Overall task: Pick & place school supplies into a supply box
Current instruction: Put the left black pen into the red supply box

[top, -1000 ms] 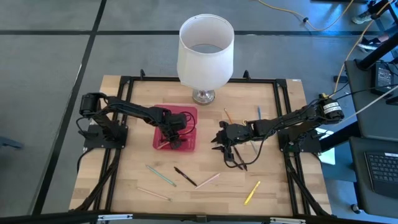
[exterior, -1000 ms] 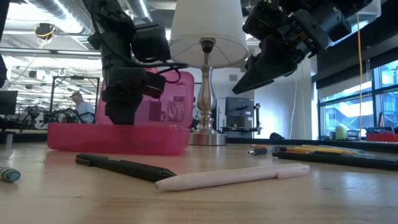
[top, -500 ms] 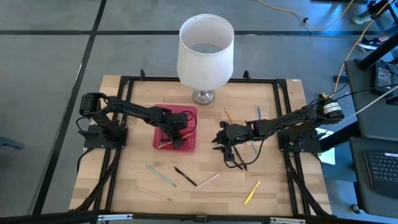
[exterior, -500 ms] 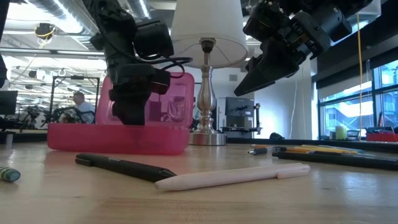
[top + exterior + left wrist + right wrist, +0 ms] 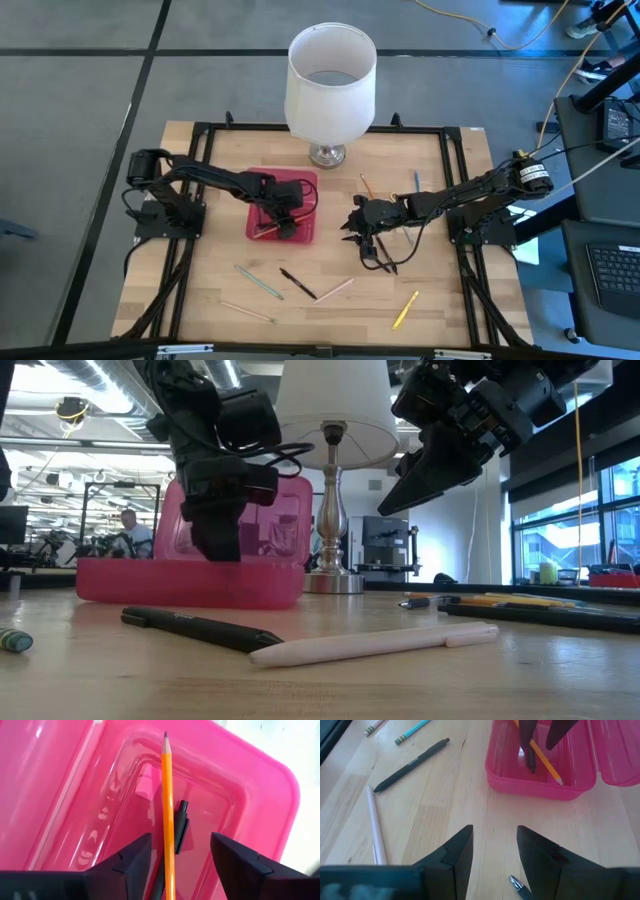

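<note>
My left gripper (image 5: pixel 287 226): above the open supply box (image 5: pixel 303 236), left of centre in the high view. Fingers (image 5: pixel 131 861) spread apart, grasping nothing; an orange pencil (image 5: pixel 168 810) shows in the gap between them, lying in the box.

My right gripper (image 5: pixel 352 226): right of centre in the high view, raised off the table, just to the right of the box. Fingers (image 5: pixel 458 851) parted, nothing between them.

Supply box: translucent pink, lid thrown back toward the top of the high view, standing in front of the lamp (image 5: pixel 331 80).

Contents of box:
- orange pencil, laid lengthwise in the tray;
- black pen (image 5: pixel 180 827), beside the pencil and partly under it.

Items on the table (image 5: pixel 450 300), lower part of the high view:
- teal pencil (image 5: pixel 259 282), lower left of centre;
- black pen (image 5: pixel 298 284), just right of the teal pencil;
- pale pink pen (image 5: pixel 335 290), its end close to the black pen;
- pale pencil (image 5: pixel 247 312), nearest the bottom edge;
- yellow pen (image 5: pixel 405 310), lower right.

Items at upper right of centre, high view:
- orange pencil (image 5: pixel 366 186), behind my right gripper;
- blue pen (image 5: pixel 417 182), near it.
</note>
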Action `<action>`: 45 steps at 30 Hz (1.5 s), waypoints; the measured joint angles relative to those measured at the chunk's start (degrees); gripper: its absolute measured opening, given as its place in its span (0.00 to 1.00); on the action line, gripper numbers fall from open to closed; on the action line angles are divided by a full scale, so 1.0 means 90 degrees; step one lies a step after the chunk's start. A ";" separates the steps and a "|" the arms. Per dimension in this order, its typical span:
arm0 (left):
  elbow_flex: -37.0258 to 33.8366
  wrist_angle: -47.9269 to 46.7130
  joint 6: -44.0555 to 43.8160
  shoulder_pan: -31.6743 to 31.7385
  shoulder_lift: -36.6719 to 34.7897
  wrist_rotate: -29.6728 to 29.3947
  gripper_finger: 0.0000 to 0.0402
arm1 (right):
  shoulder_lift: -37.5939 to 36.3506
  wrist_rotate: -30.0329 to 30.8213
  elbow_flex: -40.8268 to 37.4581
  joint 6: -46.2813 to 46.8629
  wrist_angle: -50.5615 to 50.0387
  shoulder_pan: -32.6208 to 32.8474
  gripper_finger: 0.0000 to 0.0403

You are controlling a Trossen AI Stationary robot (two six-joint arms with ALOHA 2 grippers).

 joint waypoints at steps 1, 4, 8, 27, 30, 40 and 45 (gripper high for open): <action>0.0000 0.0004 0.0011 -0.0006 -0.0037 0.0001 0.50 | 0.0000 0.0000 0.0000 0.0000 0.0000 0.0000 0.39; -0.0001 0.0001 0.0012 -0.0053 -0.0210 -0.0007 0.50 | 0.0000 0.0000 0.0000 0.0000 0.0002 -0.0002 0.39; -0.0002 0.0017 0.0101 -0.0188 -0.0566 -0.0033 0.50 | 0.0000 0.0000 0.0000 0.0000 0.0003 -0.0002 0.39; -0.0009 0.1019 0.2891 -0.2183 -0.1091 -0.0106 0.50 | 0.0000 0.0000 0.0000 0.0002 0.0008 -0.0001 0.39; -0.0027 0.1081 0.2791 -0.2427 -0.1091 -0.0095 0.50 | 0.0000 0.0000 0.0000 0.0002 0.0008 -0.0001 0.39; -0.0027 0.1486 0.2445 -0.3023 -0.1091 -0.0057 0.48 | 0.0000 0.0000 0.0000 0.0019 0.0010 -0.0002 0.39; -0.0027 0.1486 0.2455 -0.3176 -0.1091 -0.0131 0.49 | 0.0000 0.0000 0.0000 0.0021 0.0010 -0.0001 0.39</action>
